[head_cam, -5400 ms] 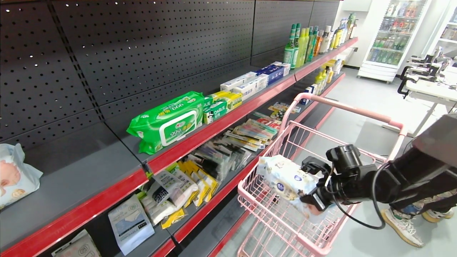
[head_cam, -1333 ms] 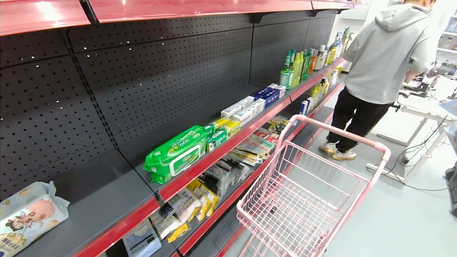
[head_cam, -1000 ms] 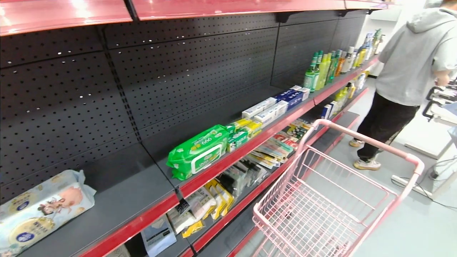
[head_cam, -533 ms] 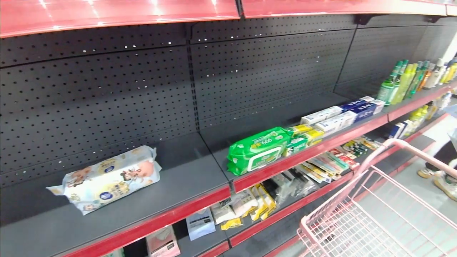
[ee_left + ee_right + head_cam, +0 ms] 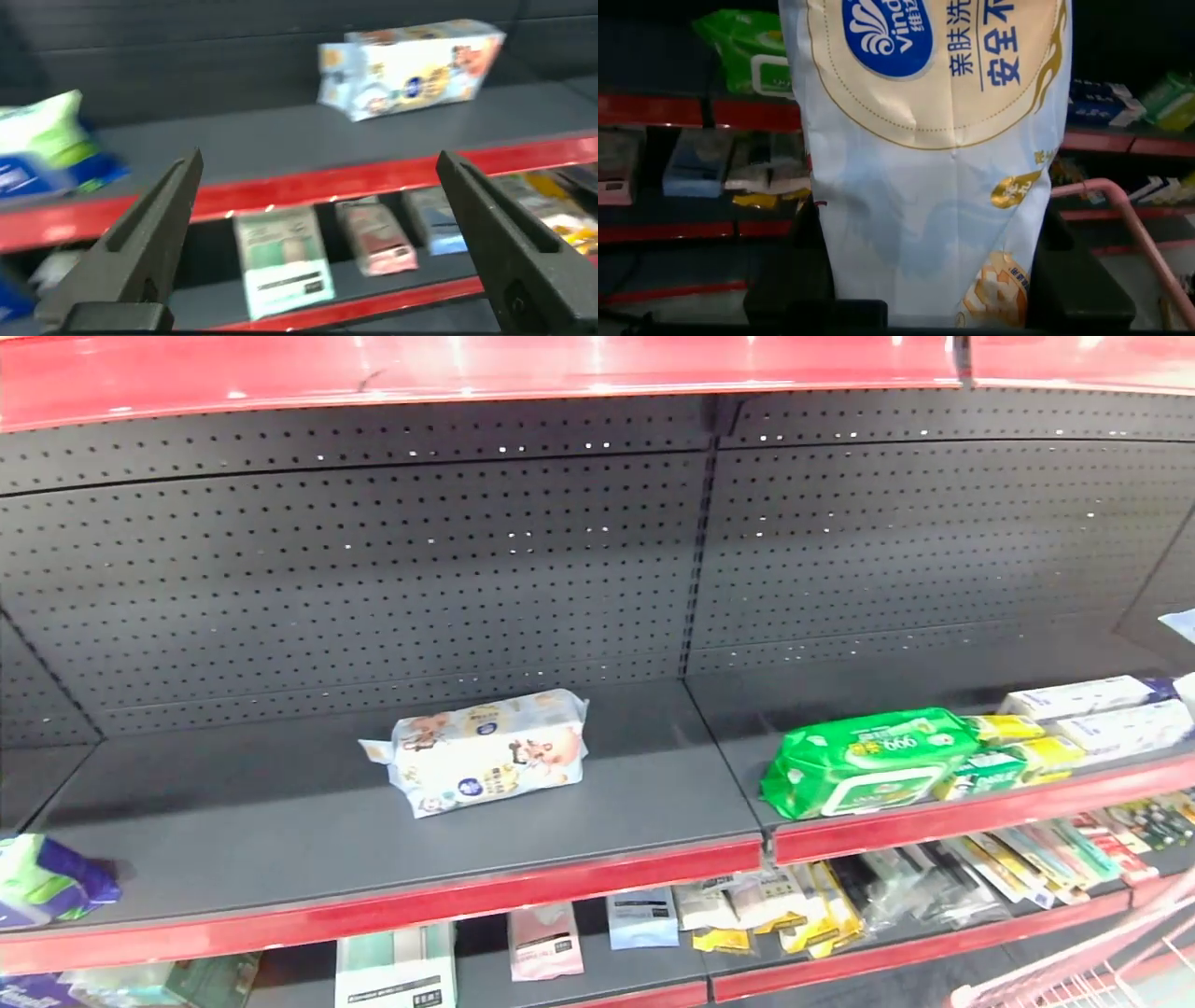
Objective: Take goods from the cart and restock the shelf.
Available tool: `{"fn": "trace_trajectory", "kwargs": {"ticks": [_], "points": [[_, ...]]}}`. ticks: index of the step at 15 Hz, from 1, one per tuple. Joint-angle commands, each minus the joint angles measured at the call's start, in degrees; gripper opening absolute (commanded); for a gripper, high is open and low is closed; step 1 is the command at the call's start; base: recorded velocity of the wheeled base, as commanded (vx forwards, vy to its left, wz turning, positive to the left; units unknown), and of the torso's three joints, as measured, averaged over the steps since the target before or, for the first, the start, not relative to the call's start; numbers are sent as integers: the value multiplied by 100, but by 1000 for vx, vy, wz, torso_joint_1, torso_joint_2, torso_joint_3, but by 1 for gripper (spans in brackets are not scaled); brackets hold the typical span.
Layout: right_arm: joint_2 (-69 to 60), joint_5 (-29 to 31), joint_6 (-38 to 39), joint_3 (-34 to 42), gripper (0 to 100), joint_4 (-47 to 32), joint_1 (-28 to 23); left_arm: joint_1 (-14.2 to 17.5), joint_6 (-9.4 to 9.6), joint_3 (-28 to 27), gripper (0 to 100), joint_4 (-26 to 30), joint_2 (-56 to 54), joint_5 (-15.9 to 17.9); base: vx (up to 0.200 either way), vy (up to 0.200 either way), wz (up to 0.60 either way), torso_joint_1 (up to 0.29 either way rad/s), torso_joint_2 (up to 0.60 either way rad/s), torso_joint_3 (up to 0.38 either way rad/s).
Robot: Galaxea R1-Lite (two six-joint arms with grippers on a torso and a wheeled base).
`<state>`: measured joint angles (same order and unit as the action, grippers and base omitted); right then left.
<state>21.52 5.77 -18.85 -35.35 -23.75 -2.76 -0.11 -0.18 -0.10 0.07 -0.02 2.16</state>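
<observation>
Our right end effector (image 5: 929, 289) clamps a white plastic wipes pack (image 5: 934, 140); our left end effector (image 5: 318, 243) gapes empty. Next, we judge, it goes on the grey metal shelf (image 5: 280, 831).

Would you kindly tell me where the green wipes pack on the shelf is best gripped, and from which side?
Probably its left end, from the aisle side: the green wipes pack lies flat at the shelf front, boxes crowd its right end, and the left end is free.
</observation>
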Motion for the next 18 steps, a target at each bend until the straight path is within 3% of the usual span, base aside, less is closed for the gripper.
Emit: {"fn": "trace_trajectory", "kwargs": {"ticks": [1, 4, 5, 6, 7, 8, 9, 10, 11, 12, 13, 16, 17, 18], "points": [[-165, 56, -14, 55, 0, 2, -32, -7, 1, 1, 100, 1, 38, 13, 0, 0, 600, 7, 2, 2], [-684, 12, 83, 204, 0, -7, 82, -7, 27, 1, 100, -7, 2, 13, 0, 0, 0, 0, 0, 0], [-1115, -14, 267, 362, 0, 2, 319, -7, 27, 1, 100, -7, 11, 13, 0, 0, 0, 0, 0, 0], [-1536, 3, 311, 459, 0, 2, 627, -7, 150, 1, 100, -7, 20, 22, 0, 0, 0, 0, 0, 0], [-1624, 127, 338, 512, 0, 10, 689, -7, 282, 1, 100, -7, 29, 22, 0, 0, 0, 0, 0, 0], [-1616, 636, 487, 565, 0, 90, 680, -7, 431, -61, 100, -25, 29, 171, 0, 0, 0, 0, 0, 0], [-1616, 1005, 505, 617, 0, 204, 689, -15, 440, -737, 100, 37, 609, 303, 0, 0, 0, 0, 0, 0], [-1616, 944, 707, 758, 0, 327, 689, -15, 203, -1520, 100, 28, 1743, 338, 0, 0, 0, 0, 0, 0], [-1616, 671, 1076, 846, 0, 432, 689, -33, -228, -2038, 100, -69, 2507, 320, 0, 0, 0, 0, 0, 0], [-1616, 522, 1217, 881, 0, 459, 689, -15, -263, -2205, 100, -95, 2885, 294, 0, 0, 0, 0, 0, 0], [-1616, 311, 1366, 925, 0, 468, 689, 2, -166, -2372, 100, -148, 3580, 259, 0, 0, 0, 0, 0, 0], [-1616, 285, 1349, 1268, 0, 573, 689, -33, 1082, -2319, 100, -350, 4678, 417, 0, 0, 0, 0, 0, 0], [-1616, 311, 1340, 1549, 0, 898, 689, -42, 1249, -2513, 100, -543, 5250, 874, 0, 0, 0, 0, 0, 0], [-1616, 337, 1340, 1769, 0, 1153, 689, -42, 1266, -2592, 100, -798, 5671, 1138, 0, 0, 0, 0, 0, 0]]}}
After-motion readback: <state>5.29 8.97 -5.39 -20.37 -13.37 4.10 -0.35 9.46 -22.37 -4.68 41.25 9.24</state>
